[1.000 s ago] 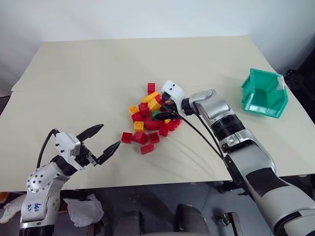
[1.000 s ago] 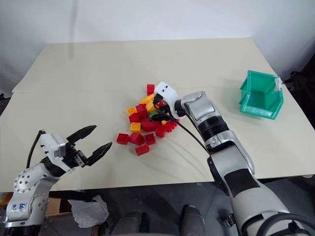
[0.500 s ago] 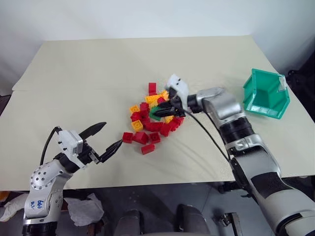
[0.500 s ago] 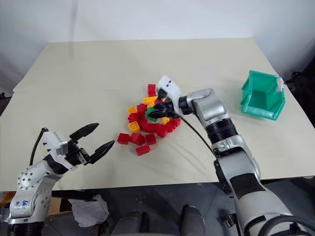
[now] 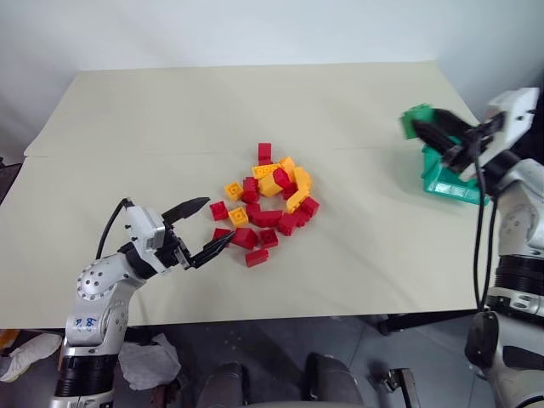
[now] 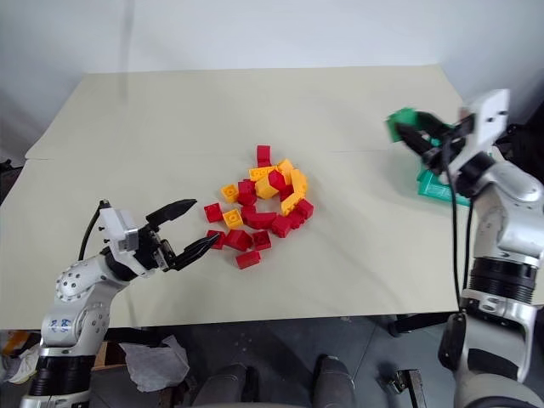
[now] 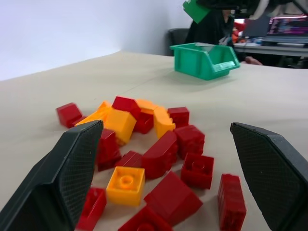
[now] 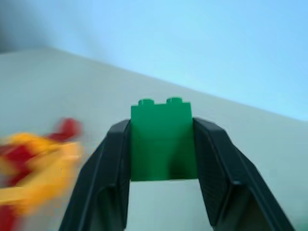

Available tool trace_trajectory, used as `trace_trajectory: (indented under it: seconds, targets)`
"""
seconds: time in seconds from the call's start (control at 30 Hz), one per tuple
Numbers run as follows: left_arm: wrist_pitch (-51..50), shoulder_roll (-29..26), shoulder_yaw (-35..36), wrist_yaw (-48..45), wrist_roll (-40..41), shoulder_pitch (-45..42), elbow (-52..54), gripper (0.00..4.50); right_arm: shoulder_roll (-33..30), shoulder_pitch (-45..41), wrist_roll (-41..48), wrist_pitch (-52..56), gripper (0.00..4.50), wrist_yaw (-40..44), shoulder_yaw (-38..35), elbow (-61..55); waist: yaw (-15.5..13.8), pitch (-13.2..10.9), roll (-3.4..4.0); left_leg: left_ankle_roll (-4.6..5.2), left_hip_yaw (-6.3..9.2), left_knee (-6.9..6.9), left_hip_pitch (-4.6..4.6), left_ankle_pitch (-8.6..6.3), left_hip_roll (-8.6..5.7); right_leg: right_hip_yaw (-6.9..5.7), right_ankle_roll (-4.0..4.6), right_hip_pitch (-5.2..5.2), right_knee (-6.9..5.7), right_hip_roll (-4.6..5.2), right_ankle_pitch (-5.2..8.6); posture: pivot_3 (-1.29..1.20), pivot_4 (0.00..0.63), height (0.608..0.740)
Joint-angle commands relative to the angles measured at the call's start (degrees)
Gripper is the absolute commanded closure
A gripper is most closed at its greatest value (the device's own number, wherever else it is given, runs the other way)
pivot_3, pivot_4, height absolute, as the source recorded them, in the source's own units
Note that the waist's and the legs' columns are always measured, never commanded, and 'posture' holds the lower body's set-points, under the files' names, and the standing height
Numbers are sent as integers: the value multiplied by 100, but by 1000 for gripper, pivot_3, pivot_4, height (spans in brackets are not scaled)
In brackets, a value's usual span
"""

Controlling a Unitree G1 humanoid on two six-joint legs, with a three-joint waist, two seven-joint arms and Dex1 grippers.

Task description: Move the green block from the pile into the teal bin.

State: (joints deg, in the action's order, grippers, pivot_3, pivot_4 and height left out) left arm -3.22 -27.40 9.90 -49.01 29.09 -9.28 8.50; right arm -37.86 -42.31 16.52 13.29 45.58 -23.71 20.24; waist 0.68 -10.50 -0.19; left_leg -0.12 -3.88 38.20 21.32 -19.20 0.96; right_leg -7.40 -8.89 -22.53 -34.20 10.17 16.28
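Carry step in hand: green block [image 8: 162, 139] is gripped in right tool [image 5: 433, 134], raised beside teal bin [image 5: 442, 180]. Left tool [image 5: 201, 228] is held open near pile [image 5: 268, 204]. Next, block must be brought over bin and released.

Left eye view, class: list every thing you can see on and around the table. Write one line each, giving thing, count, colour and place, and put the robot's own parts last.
Table: one, cream, under everything.
Pile: one heap of studded bricks, red and yellow-orange, mid-table.
Green block: one, green, held in the air near the teal bin, clear of the pile.
Teal bin: one, teal, at the table's right edge, partly behind the right gripper.
Crumpled white material: one, white, on the floor below the table's near-left edge.
Left gripper: one, black fingers, open, empty, just left of the pile.
Right gripper: one, black fingers, shut on the green block, beside the bin.
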Motion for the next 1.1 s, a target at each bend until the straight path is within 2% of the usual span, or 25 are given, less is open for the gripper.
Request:
trace_trajectory:
  seconds: [0.03,0.2,0.47,0.5,0.53,0.57,0.73,0.77,0.83,0.93,1.0,1.1]
  targets:
    - [-13,23,-64,-118,116,-171,17,0,-408,-208,-466,-636,3044,-787,-96,906,2,0,0,0,0,0,1,0,0,0,0,0,2,0,0,0,150,740]
    - [-55,51,-157,-278,135,-370,-65,0,-702,-772,-925,-1024,3044,-1406,253,2547,74,0,1,2,-2,1,1,1,1,1,0,1,2,0,0,0,150,740]
    - [-140,61,-242,-407,161,-496,102,0,-774,-1427,-1099,-1473,3044,-1574,557,4133,101,-2,4,2,-2,-4,3,2,2,0,0,1,10,0,0,0,150,740]
    - [-144,65,-240,-408,156,-500,99,0,-781,-1481,-1112,-1513,2309,-1588,582,4238,101,-2,4,2,-2,-3,3,2,2,0,0,2,10,0,0,0,150,740]
    - [-144,68,-236,-407,154,-490,109,0,-791,-1528,-1117,-1533,2085,-1586,596,4324,100,-2,4,2,-2,-2,3,2,2,0,0,2,10,0,0,0,150,740]
    - [-141,65,-225,-398,148,-469,117,0,-805,-1586,-1110,-1585,1654,-1606,586,4396,99,-2,4,2,-1,-2,3,2,2,0,0,2,10,0,0,0,150,740]
    - [-124,33,-111,-335,135,-304,142,0,-906,-1691,-1055,-1869,63,-1436,563,4477,86,-3,5,2,1,-1,5,2,2,0,0,3,11,1,0,0,150,740]
    - [-117,25,-90,-335,130,-288,124,0,-918,-1682,-1030,-1910,25,-1365,554,4465,82,-3,5,2,2,-1,6,2,1,-2,0,3,11,1,0,0,150,740]
    - [-119,-13,-32,-323,105,-242,86,0,-921,-1589,-895,-2155,25,-995,506,4304,85,-3,5,2,3,0,7,2,1,-3,0,3,11,1,0,0,150,740]
    - [-118,-120,67,-303,39,-145,37,0,-786,-1307,-388,-2360,25,19,373,3598,92,-4,7,2,3,-1,7,2,2,-3,0,3,12,0,0,0,150,740]
    - [-26,-271,202,-279,-94,7,-23,0,-611,-627,268,-2068,25,1017,408,2257,100,-3,7,2,4,-2,6,2,4,-4,0,3,12,-1,0,0,150,740]
    - [60,-511,438,-256,-222,253,-127,0,-487,520,1006,-1618,25,1959,567,413,78,-3,7,0,10,-5,3,0,14,-8,0,5,11,-9,0,0,150,740]
